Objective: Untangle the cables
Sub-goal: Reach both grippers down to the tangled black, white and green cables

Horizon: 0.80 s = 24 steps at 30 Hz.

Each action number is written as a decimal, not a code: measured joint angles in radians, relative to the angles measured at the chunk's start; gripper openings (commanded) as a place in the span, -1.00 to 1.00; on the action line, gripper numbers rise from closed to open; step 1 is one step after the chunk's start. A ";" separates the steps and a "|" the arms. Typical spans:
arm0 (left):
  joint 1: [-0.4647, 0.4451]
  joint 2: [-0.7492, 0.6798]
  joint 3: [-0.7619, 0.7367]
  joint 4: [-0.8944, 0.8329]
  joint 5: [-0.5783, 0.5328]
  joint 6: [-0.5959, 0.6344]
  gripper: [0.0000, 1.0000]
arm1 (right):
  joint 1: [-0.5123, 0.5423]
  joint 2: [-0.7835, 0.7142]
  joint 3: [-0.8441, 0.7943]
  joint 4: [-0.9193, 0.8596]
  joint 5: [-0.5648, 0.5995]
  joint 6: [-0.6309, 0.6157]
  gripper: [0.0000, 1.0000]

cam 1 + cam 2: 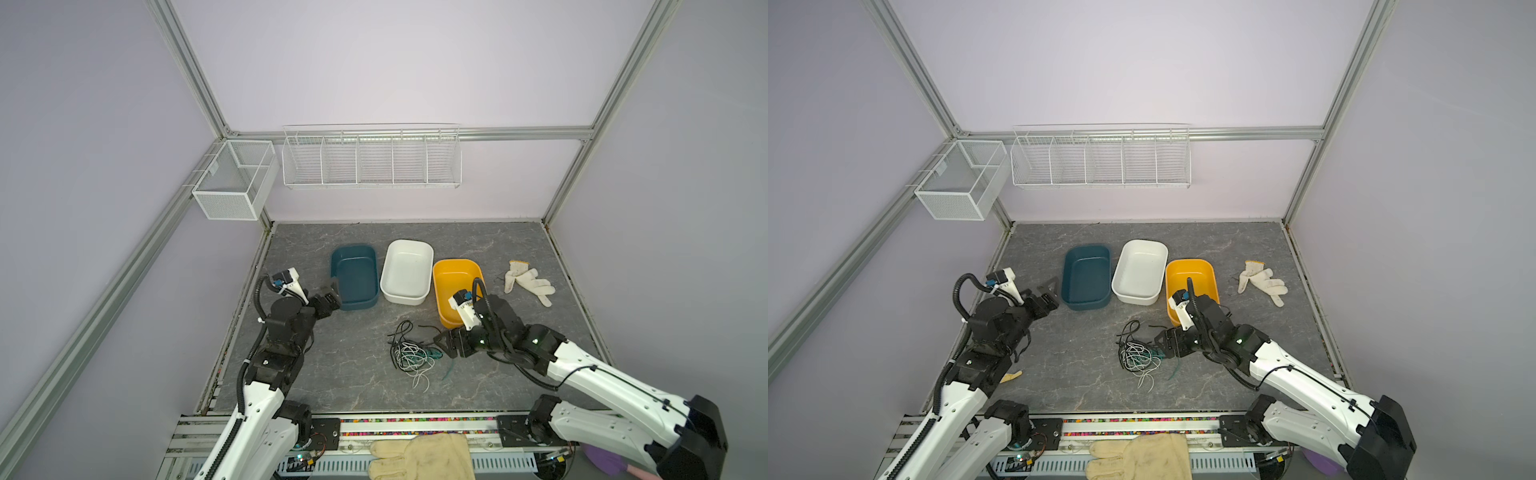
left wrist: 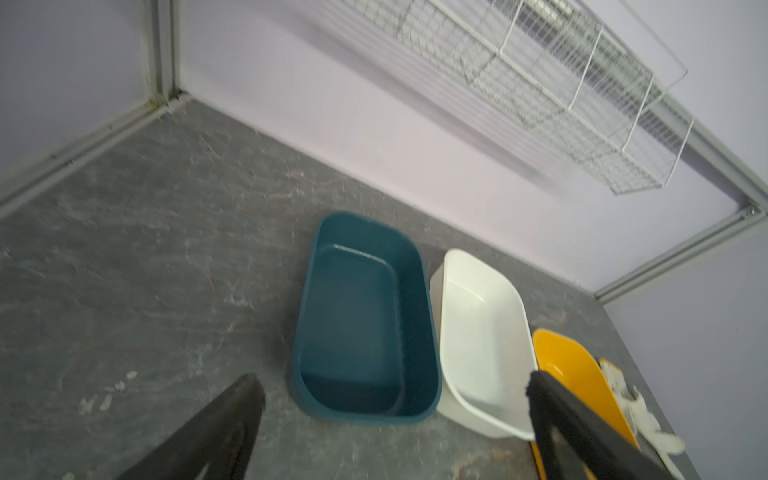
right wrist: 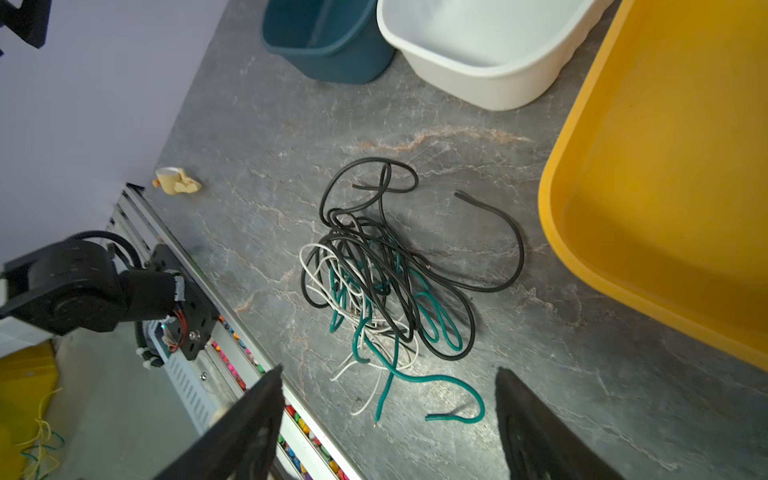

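Taking twelve o'clock as straight ahead of the left gripper (image 2: 392, 380), its black fingers (image 2: 232, 419) stand wide apart above the grey marbled table (image 2: 145, 249), and a teal bin (image 2: 365, 332) lies at twelve. A white bin (image 2: 478, 332) sits just beside it at one o'clock. A yellow bin (image 2: 573, 374) and a white glove (image 2: 636, 411) follow toward two, and a wire rack (image 2: 582, 104) hangs on the far wall.
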 measured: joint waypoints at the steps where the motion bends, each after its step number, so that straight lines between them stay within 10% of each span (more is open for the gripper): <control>1: -0.019 -0.008 -0.011 -0.028 0.008 -0.010 0.98 | 0.013 0.015 0.006 -0.006 0.010 -0.001 0.53; 24: -0.584 0.339 0.044 -0.107 -0.255 -0.113 0.71 | 0.114 0.296 0.100 0.038 0.090 -0.018 0.15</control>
